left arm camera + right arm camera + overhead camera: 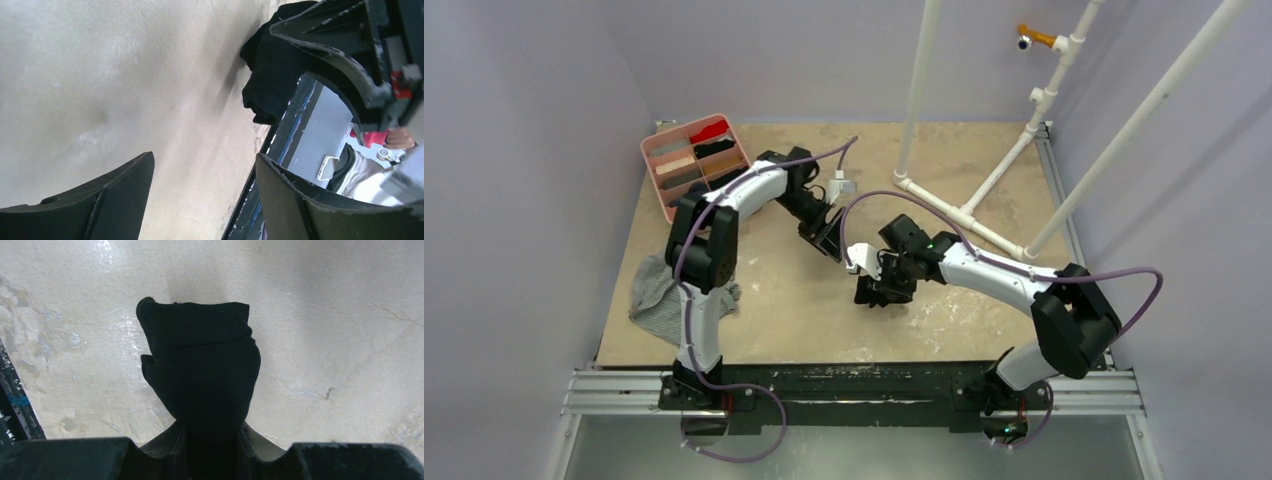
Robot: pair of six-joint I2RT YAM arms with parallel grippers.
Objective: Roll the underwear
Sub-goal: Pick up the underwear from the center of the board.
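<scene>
A black underwear (200, 370), bunched into a thick folded bundle, sticks out from my right gripper (212, 437), whose jaws are shut on its near end. From above, that gripper (879, 290) sits low over the middle of the table with the dark bundle (874, 297) under it. My left gripper (829, 238) hovers just up and left of it, open and empty; its wrist view shows bare tabletop between the fingers (115, 190) and the black bundle (270, 75) further off. A grey striped underwear (659, 300) lies crumpled at the table's left edge, partly behind the left arm.
A pink divided tray (656, 150) with rolled garments stands at the back left. White pipe frame legs (964, 210) rest on the table at the back right. The table's metal front rail (854, 385) runs below both arm bases.
</scene>
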